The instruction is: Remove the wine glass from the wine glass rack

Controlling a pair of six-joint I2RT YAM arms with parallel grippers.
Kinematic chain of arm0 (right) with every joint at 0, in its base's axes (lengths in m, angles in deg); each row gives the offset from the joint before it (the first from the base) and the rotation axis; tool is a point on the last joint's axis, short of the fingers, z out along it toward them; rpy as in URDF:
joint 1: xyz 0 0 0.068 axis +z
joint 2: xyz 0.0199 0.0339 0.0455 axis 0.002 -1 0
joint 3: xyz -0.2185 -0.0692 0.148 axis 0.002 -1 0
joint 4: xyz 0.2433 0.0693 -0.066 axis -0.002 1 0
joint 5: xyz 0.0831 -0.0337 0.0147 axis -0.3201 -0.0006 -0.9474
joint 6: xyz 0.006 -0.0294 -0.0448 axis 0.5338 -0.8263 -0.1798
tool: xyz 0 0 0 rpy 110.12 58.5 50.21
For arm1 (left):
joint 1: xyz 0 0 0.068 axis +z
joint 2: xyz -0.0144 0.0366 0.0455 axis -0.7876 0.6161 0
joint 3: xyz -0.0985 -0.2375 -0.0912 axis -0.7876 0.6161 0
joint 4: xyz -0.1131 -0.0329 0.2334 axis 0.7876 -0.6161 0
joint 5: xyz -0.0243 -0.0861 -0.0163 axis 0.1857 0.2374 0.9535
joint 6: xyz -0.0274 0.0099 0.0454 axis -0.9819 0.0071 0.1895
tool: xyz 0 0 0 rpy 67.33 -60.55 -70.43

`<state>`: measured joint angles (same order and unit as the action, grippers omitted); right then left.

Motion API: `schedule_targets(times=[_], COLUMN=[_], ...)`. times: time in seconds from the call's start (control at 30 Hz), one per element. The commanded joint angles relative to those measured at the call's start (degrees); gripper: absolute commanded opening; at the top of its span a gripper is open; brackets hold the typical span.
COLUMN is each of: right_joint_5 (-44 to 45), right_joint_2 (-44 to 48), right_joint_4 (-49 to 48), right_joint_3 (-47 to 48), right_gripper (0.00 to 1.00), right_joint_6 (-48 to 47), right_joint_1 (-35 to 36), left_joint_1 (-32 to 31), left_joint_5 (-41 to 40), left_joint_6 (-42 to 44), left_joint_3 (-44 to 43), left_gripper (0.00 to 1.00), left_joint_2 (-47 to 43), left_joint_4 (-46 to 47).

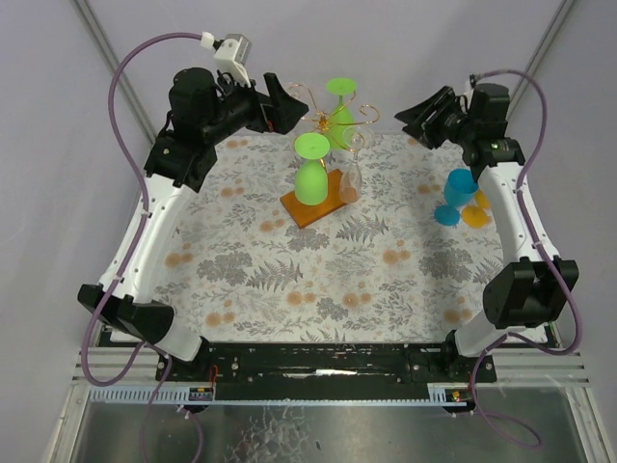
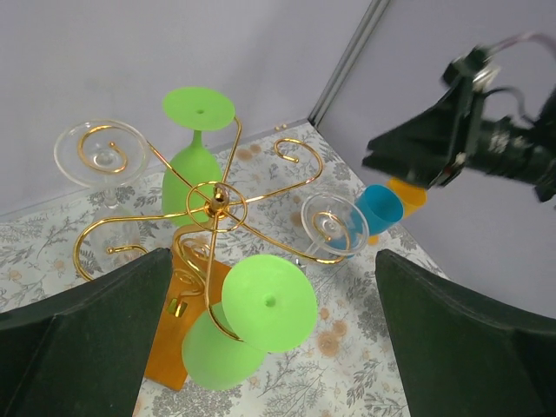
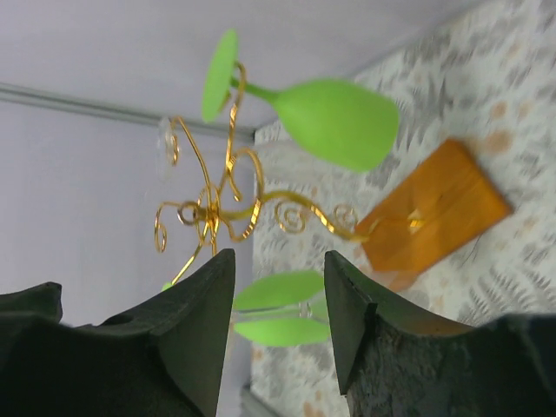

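Observation:
The wine glass rack [image 1: 333,121] is a gold wire stand on an orange base [image 1: 310,209] at the table's back middle. Two green wine glasses hang upside down on it, one near [image 1: 310,174] and one far [image 1: 339,108], with clear glasses [image 1: 351,179] beside them. My left gripper [image 1: 291,106] is open just left of the rack's top, holding nothing. In the left wrist view the gold hub [image 2: 217,201] and the near green glass [image 2: 261,306] lie between my open fingers [image 2: 82,347]. My right gripper [image 1: 405,121] is open to the rack's right; its view shows the rack [image 3: 217,208] and a green glass [image 3: 334,122].
A blue glass [image 1: 459,196] and an orange item [image 1: 476,214] stand at the right side of the floral tablecloth [image 1: 318,280], under the right arm. Grey walls close in behind the rack. The blue glass also shows in the left wrist view [image 2: 380,208].

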<state>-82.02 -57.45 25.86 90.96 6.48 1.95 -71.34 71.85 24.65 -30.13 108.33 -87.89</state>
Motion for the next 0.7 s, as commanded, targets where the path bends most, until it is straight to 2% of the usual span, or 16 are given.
schedule_targets(times=[0.0,0.37,0.67], right_joint_5=[-9.48,-11.37,-11.61], right_joint_2=[5.00,11.33,10.68], right_joint_4=[-6.09,-11.87,-11.61], right_joint_3=[-5.26,-14.62,-16.96], right_gripper=[0.52,0.53,0.54], right_joint_6=[12.07,19.17,18.14], right_joint_1=[2.15,3.72,4.53], left_joint_1=[0.95,1.33,1.31], left_joint_5=[0.66,2.59,3.79], left_joint_6=[-1.42,-3.08,-3.61], left_joint_3=[0.81,0.04,0.05], left_gripper=[1.00,1.00,1.00], left_joint_2=[-1.63,-0.07,0.49], left_joint_4=[5.19,6.23,6.50])
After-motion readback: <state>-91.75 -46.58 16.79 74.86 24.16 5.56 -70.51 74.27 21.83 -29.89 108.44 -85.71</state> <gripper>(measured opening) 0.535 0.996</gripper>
